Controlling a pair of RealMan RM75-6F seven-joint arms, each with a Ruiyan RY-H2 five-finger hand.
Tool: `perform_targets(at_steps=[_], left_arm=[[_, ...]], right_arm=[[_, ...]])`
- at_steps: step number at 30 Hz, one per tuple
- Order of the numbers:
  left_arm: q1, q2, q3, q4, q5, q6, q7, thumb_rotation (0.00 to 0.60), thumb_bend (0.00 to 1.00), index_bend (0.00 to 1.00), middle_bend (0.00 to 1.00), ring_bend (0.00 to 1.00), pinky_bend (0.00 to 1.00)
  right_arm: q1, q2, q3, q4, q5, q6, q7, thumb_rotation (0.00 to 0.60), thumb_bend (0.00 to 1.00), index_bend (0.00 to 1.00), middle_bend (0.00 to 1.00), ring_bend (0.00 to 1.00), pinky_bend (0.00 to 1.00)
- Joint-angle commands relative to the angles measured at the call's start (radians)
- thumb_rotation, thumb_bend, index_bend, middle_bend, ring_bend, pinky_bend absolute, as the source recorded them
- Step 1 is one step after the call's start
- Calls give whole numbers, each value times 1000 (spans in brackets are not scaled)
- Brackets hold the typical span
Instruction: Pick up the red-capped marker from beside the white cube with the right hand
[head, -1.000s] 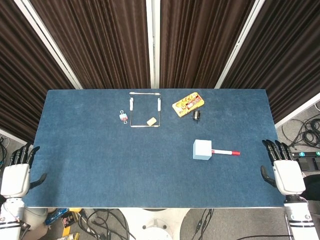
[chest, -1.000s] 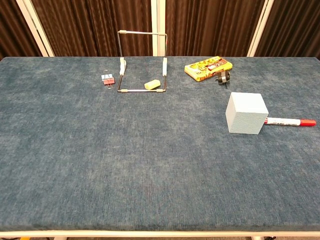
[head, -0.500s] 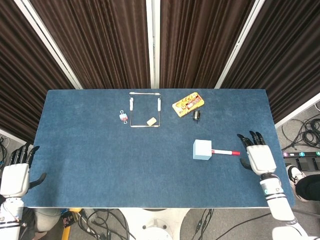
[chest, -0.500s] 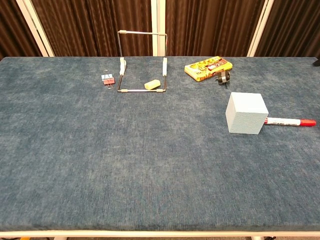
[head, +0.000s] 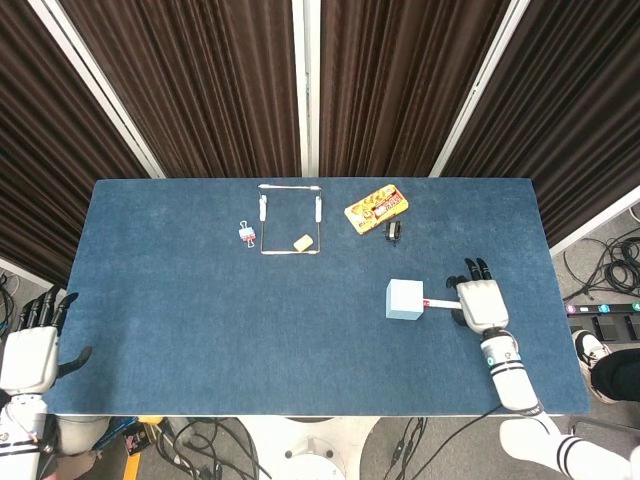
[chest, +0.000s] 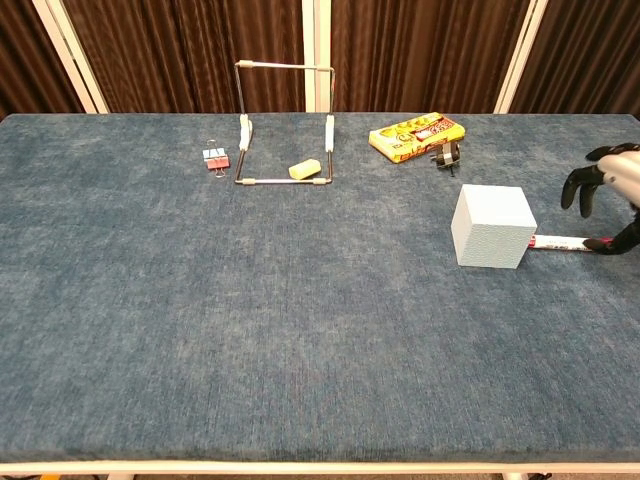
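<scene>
the red-capped marker (chest: 562, 242) lies flat on the blue counter (head: 200, 320), one end touching the white cube (head: 404, 299). the right hand (head: 481, 303) hovers over its capped end, fingers apart, gripping nothing. the left hand (head: 30, 355) rests off the counter, fingers spread.

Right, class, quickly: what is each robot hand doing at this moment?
Left robot hand: open, holding nothing, off the table's left edge.
Right robot hand: over the red-capped marker, fingers apart, no grasp visible.

Matt blue cloth table (chest: 250, 330); thin shiny metal frame (chest: 285, 68).
</scene>
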Motion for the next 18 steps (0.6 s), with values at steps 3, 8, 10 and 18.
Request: perform_targets(at_steps=[3, 8, 10, 18], left_arm=[[0, 0, 1, 3, -2, -3, -3, 600, 262, 186, 121, 87, 110], [1, -1, 1, 6, -3, -4, -7, 600, 262, 186, 121, 86, 110], [1, -1, 1, 7, -3, -5, -8, 600, 261, 186, 120, 87, 110], [4, -2, 2, 13, -6, -4, -12, 600, 262, 186, 121, 86, 109]], right_arm=[[14, -38, -10, 49, 3, -14, 6, 600, 184, 409, 472, 87, 47], [22, -56, -14, 79, 6, -25, 7, 600, 203, 422, 487, 94, 49], [25, -60, -15, 85, 8, -30, 8, 600, 209, 427, 489, 95, 49], [32, -64, -19, 96, 17, -49, 8, 600, 260, 445, 510, 111, 55]])
